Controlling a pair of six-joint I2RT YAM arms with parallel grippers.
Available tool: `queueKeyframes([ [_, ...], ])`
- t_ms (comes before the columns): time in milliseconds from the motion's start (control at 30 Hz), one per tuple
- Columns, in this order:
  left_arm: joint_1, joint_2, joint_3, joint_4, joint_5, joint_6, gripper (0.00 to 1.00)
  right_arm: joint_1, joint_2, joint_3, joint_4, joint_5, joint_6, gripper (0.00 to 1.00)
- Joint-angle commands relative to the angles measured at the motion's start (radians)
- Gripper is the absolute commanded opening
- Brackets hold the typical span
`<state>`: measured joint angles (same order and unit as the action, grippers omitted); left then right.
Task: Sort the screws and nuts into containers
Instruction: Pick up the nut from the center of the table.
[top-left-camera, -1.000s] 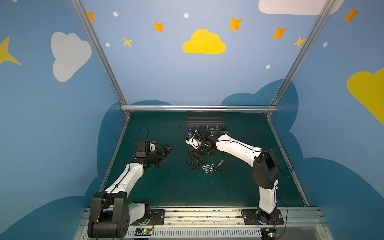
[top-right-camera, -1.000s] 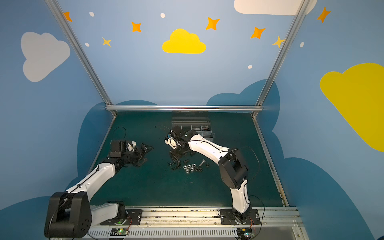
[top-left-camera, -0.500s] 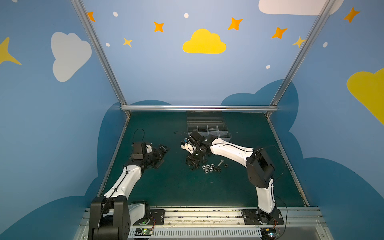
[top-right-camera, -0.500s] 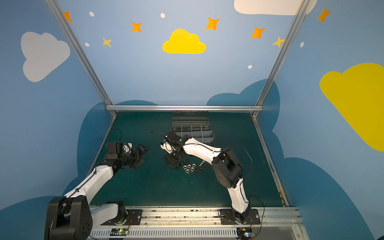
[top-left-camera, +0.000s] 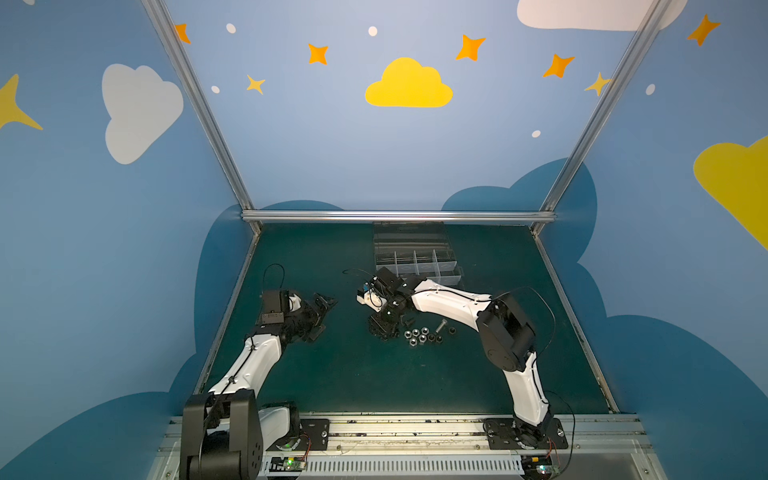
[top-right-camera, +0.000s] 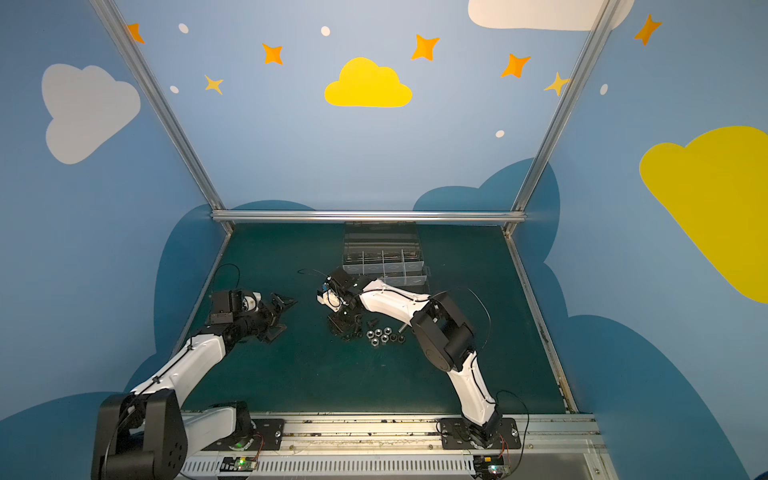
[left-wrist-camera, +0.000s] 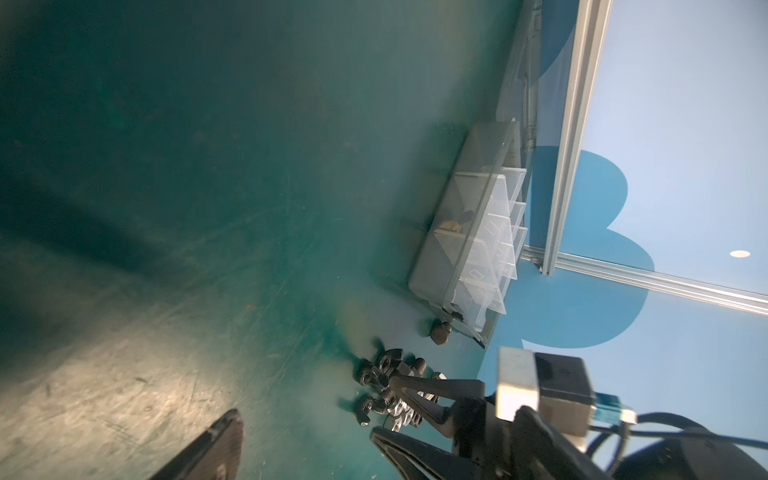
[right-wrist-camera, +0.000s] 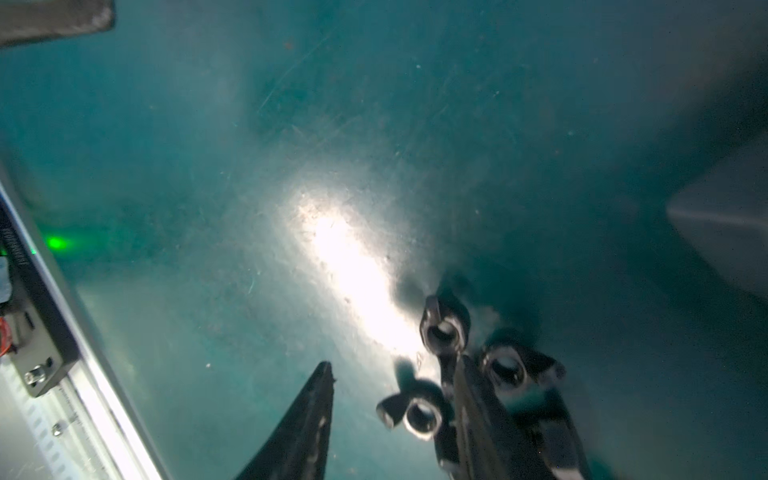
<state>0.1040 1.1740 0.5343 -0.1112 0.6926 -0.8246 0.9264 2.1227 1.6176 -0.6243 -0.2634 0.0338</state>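
In both top views a pile of dark screws and winged pieces (top-left-camera: 384, 328) lies mid-table, with several silver nuts (top-left-camera: 419, 334) (top-right-camera: 382, 336) and a longer silver screw (top-left-camera: 440, 325) to its right. My right gripper (top-left-camera: 383, 323) (right-wrist-camera: 390, 363) is down at the pile, open; a dark winged nut (right-wrist-camera: 415, 411) lies between its fingers, close to one of them. Two more winged pieces (right-wrist-camera: 444, 328) lie just past the tips. The containers (top-left-camera: 444, 264) (left-wrist-camera: 457, 232) stand behind, lid up. My left gripper (top-left-camera: 326, 316) (top-right-camera: 284, 315) hovers open and empty to the left.
In the left wrist view a lone dark screw (left-wrist-camera: 440, 332) lies by the box's near corner, and a brass-tinted piece (left-wrist-camera: 453, 224) sits in one compartment. Metal frame rails (top-left-camera: 395, 216) border the green mat. The base rail (top-left-camera: 395, 432) runs along the front edge.
My right gripper has swung from beside the box forward and down onto the pile, its jaws narrowing somewhat. The left arm has drawn back slightly toward the left.
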Motion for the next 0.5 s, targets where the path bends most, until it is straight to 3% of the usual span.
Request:
queueKeyframes([
  [0, 0.01, -0.019, -0.013, 0.013, 0.017, 0.001, 1.0, 0.006, 0.026, 0.033, 0.032, -0.014, -0.028, 0.45],
  [467, 0.016, -0.016, -0.014, 0.004, 0.012, 0.007, 1.0, 0.006, 0.088, 0.051, 0.058, -0.002, -0.034, 0.41],
])
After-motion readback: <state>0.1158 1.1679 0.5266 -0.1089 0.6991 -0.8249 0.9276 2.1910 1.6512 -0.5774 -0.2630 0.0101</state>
